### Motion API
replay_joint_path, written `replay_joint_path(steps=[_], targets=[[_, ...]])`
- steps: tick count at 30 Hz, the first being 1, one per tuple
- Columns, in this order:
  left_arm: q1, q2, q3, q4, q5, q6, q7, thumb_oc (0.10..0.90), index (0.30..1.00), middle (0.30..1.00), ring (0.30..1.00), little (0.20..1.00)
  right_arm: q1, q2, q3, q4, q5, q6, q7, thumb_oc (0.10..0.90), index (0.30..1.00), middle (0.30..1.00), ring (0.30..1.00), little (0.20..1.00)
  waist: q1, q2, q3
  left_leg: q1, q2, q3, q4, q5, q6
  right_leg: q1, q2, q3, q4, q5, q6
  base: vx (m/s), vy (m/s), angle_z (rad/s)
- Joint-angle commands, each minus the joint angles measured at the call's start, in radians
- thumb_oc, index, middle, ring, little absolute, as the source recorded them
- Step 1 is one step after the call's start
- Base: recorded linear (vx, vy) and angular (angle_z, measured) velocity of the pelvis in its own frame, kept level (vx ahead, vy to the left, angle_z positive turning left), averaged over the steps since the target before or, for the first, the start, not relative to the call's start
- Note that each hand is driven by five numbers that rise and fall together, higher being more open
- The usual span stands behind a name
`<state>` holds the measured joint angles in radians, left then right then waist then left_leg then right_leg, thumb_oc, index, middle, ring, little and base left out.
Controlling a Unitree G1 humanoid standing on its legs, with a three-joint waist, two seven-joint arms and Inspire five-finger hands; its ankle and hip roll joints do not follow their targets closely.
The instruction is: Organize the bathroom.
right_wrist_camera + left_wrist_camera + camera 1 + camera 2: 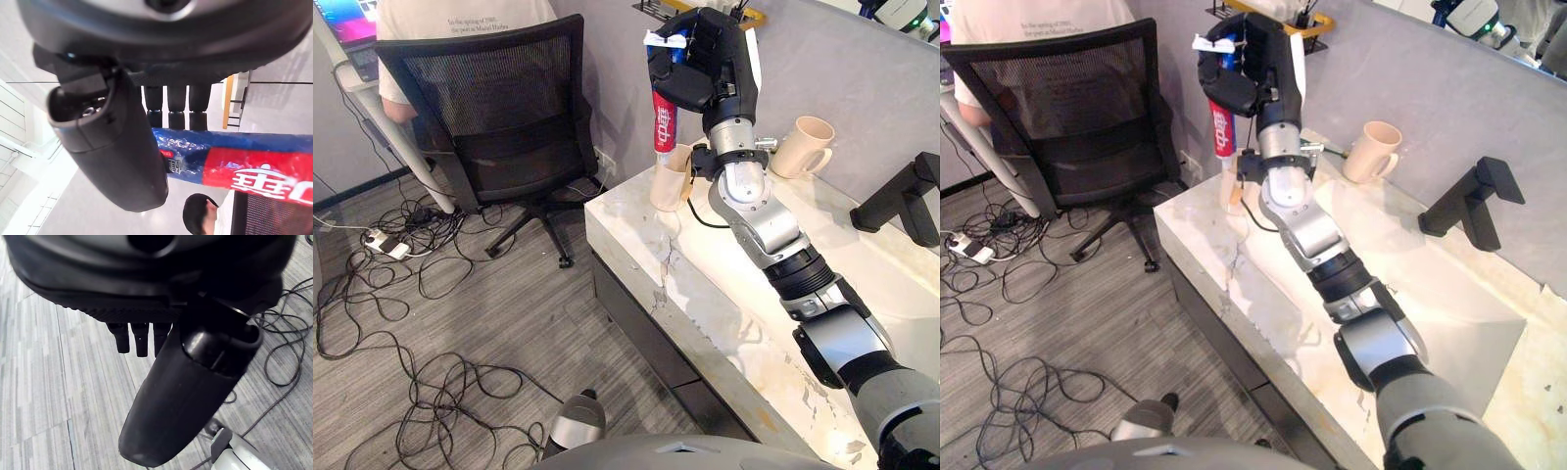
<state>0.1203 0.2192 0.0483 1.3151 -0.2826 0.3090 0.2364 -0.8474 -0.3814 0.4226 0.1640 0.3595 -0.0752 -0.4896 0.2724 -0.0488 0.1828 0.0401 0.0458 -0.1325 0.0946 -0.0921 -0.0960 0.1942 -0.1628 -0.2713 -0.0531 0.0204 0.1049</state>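
1. Overhead, the right hand (pixel 705 64) is raised above the far left corner of the counter (pixel 705 294), its fingers (pixel 177 105) and thumb curled round a toothpaste tube (pixel 664 122).
2. That tube is red with a blue upper part and a white crimped end sticking out beside the hand; it hangs upright with its lower end just above a beige cup (pixel 671 178).
3. The beige cup stands at the counter's far left corner, near the edge.
4. A second beige mug (pixel 803 147) with a handle stands against the grey wall, apart from the first cup, to the right of the arm.
5. A black faucet (pixel 1474 201) rises from the back of the counter further right, over the basin.
6. The left hand (pixel 161 382) hangs low over the grey plank floor (pixel 509 323), fingers straight and relaxed, holding nothing.
7. A black mesh office chair (pixel 499 108) stands left of the counter, with a person in a white shirt (pixel 460 20) seated in it, back to the camera.
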Motion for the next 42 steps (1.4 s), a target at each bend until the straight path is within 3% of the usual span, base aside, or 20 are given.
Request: replay_joint_path(steps=[1,8,25,42], targets=[[0.061,0.071,-0.07,0.099,-0.025,0.031,0.025,0.8,0.9,0.9,0.9,0.9,-0.175,-0.013,-0.086,-0.026,-0.059,-0.123,-0.027,0.4,0.3,0.3,0.3,0.3,0.012,0.009,-0.084,0.015,0.087,0.051,-0.06,0.077,-0.023,-0.047,-0.083,0.036,0.136,-0.101,0.06,0.0,0.0,0.0],[0.058,0.074,-0.084,0.102,-0.029,0.045,0.036,0.8,0.9,0.9,0.9,0.9,-0.19,-0.015,-0.086,0.013,-0.1,-0.11,-0.042,0.4,0.3,0.3,0.3,0.3,0.023,0.023,-0.069,0.007,0.084,0.045,-0.056,0.081,-0.028,-0.044,-0.092,0.02,0.136,-0.097,0.062,0.02,0.006,0.02],[0.047,0.091,-0.087,0.102,-0.001,0.058,0.024,0.8,0.9,0.9,0.9,0.9,-0.248,-0.048,-0.069,0.084,-0.118,-0.1,-0.049,0.4,0.3,0.3,0.3,0.3,0.036,0.02,-0.066,-0.007,0.088,0.046,-0.047,0.085,-0.029,-0.048,-0.089,0.014,0.143,-0.101,0.061,0.02,-0.005,0.05],[0.056,0.09,-0.076,0.091,-0.005,0.053,0.003,0.8,0.9,0.9,0.9,0.9,-0.246,-0.11,-0.088,0.007,-0.1,-0.104,-0.043,0.4,0.3,0.3,0.3,0.3,0.002,0.004,-0.088,0.004,0.096,0.078,-0.055,0.081,-0.024,-0.057,-0.079,0.044,0.137,-0.101,0.063,0.0,0.0,0.0]])
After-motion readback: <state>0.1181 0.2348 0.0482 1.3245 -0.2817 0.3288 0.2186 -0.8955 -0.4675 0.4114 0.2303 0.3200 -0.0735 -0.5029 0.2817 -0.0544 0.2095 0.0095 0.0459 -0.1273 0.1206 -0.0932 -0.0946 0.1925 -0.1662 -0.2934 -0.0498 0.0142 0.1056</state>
